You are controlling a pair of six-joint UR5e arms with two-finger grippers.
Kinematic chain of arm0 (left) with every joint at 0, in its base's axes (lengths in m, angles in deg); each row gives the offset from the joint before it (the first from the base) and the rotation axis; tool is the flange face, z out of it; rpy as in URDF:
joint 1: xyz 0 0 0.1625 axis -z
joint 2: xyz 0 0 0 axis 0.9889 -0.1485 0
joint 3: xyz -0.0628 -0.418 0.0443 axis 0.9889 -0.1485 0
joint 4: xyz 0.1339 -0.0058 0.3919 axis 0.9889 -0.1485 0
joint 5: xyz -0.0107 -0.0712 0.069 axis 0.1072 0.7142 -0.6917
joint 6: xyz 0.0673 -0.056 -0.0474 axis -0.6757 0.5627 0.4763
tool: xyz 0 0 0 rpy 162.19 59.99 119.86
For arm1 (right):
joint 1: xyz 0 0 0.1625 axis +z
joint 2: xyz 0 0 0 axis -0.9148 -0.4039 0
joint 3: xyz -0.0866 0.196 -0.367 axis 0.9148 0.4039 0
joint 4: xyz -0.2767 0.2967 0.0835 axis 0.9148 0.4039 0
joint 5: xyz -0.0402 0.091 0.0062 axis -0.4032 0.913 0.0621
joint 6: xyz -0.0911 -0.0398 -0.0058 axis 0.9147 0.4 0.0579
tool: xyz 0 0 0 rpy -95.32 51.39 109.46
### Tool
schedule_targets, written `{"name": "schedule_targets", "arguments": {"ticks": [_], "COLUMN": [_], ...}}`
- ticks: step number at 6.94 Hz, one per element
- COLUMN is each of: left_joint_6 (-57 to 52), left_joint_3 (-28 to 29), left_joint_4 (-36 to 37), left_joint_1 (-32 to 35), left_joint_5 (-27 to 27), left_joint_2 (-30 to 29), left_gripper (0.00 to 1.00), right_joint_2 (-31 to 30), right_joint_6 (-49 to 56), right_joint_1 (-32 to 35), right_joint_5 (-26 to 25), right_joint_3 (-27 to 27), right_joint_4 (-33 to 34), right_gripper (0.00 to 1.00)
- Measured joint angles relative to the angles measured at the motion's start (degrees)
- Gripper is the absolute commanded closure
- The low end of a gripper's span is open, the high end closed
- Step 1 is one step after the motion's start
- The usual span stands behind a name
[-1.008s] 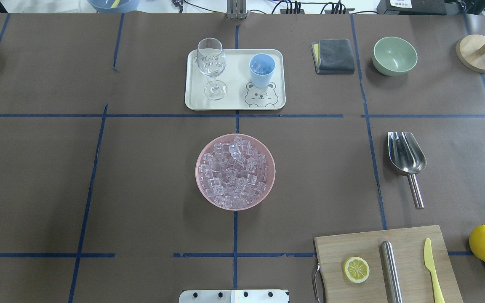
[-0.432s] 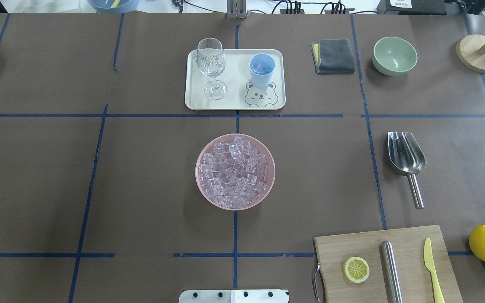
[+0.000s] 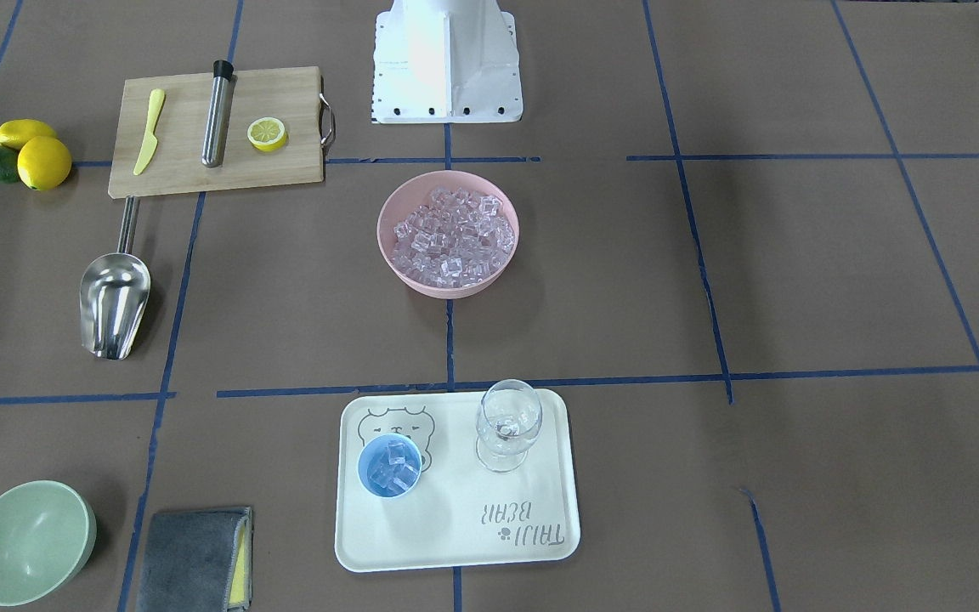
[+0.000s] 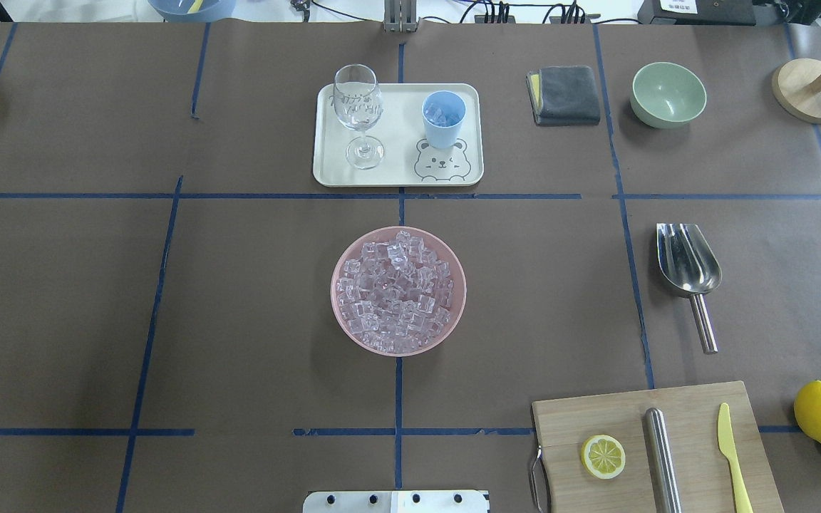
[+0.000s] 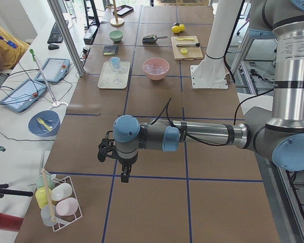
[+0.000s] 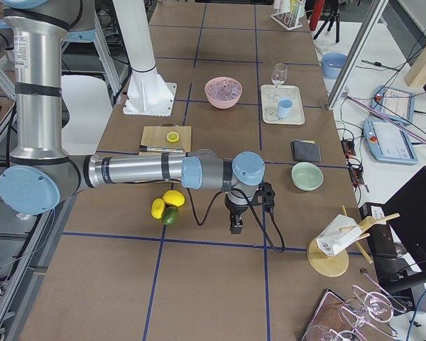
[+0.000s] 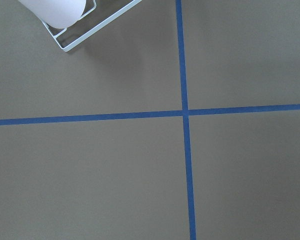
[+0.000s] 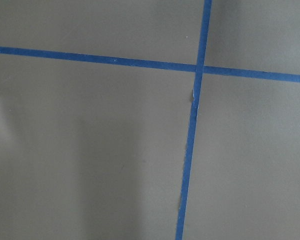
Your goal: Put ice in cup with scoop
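Noting ice (image 4: 398, 288) heaped in the pink bowl (image 4: 334, 292), centre table (image 4: 239, 285); a few cubes sit in the cup (image 4: 443, 117) on the tray (image 4: 396, 135). The scoop (image 4: 688, 267) lies free to my right, handle toward me, presumably for easy pickup. My left fingers (image 5: 124, 174) and right fingers (image 6: 236, 226) hang downward at opposite table ends; open or closed, cannot tell.

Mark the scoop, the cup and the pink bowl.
scoop (image 4: 688, 265): overhead exterior view, middle of its trough.
cup (image 4: 442, 133): overhead exterior view, its outer wall.
pink bowl (image 4: 335, 291): overhead exterior view, its left rim.
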Motion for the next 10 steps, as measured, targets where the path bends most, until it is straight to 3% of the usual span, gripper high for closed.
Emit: {"name": "schedule_targets", "arguments": {"ticks": [10], "left_joint_6": [0.2], "left_joint_3": [0.0], "left_joint_4": [0.0], "left_joint_1": [0.0], "left_joint_5": [1.9], "left_joint_2": [1.1], "left_gripper": [0.00], "right_joint_2": [-1.4], "right_joint_6": [-0.5], "right_joint_1": [2.9], "right_joint_5": [-0.4], "right_joint_3": [-4.6], "right_joint_4": [0.1], "right_gripper": [0.00]}}
